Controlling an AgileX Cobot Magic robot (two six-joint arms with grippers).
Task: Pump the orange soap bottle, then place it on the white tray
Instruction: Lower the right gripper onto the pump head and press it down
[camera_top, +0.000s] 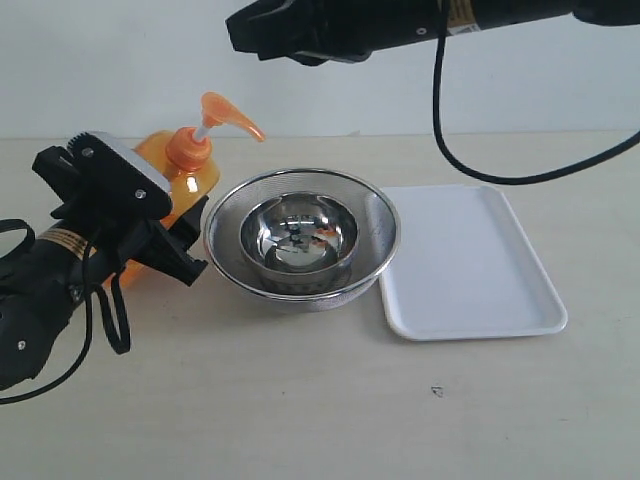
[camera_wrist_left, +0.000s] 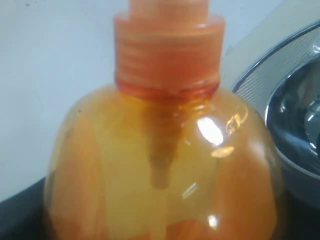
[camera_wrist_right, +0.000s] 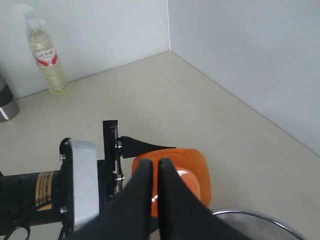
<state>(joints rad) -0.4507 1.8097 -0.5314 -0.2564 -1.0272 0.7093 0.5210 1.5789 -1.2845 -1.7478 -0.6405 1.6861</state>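
The orange soap bottle (camera_top: 192, 178) is held tilted at the left of the table, its pump head (camera_top: 232, 115) raised on the white stem. My left gripper (camera_top: 175, 228) is closed around the bottle's body from the left side. The bottle (camera_wrist_left: 160, 165) fills the left wrist view, which hides the fingers there. My right gripper (camera_top: 242, 32) hangs shut in the air above the pump head, apart from it. In the right wrist view its closed tips (camera_wrist_right: 155, 162) sit over the orange pump head (camera_wrist_right: 192, 167). The white tray (camera_top: 470, 260) lies flat at the right with nothing on it.
A steel mesh bowl (camera_top: 215, 215) with a smaller steel bowl (camera_top: 300, 232) inside stands between the bottle and the tray, touching the tray's left edge. A clear water bottle (camera_wrist_right: 46, 57) and a steel object (camera_wrist_right: 5, 107) stand by the wall. A black cable (camera_top: 470, 165) hangs from the right arm.
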